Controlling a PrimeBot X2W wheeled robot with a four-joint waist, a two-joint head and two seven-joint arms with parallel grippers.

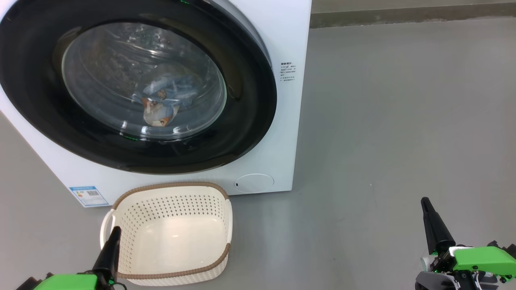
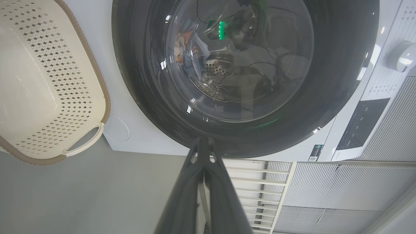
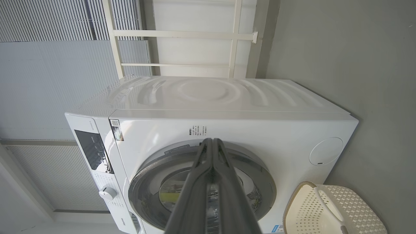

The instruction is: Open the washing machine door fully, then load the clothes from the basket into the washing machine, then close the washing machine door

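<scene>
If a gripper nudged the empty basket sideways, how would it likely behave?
The basket is empty, perforated plastic, so probably light; it would likely slide on the smooth grey floor. Its wide, low shape makes tipping unlikely. The moulded walls look stiff, so it should keep its form if lifted by a white handle.

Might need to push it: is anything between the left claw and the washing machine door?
Nothing visible. The left claw, shut, points straight at the washing machine door with open air between. The basket sits off to one side on the floor, empty; the clothes lie behind the glass.
</scene>
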